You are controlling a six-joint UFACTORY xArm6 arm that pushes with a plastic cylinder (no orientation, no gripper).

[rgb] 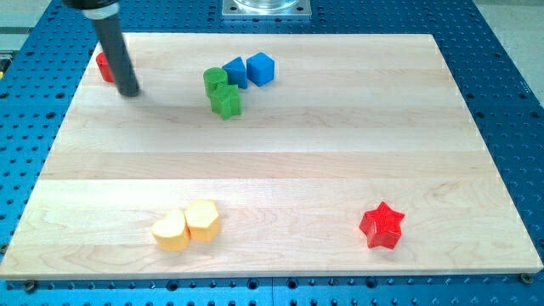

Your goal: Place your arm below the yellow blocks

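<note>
Yellow blocks (187, 226) btm-left; my tip (128, 92) top-left, well apart.

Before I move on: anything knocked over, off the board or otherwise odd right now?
Nothing stands out. All blocks sit flat on the wooden board. My tip is at the view's top left beside a red block it partly hides, far from the two yellow blocks near the bottom edge.
</note>
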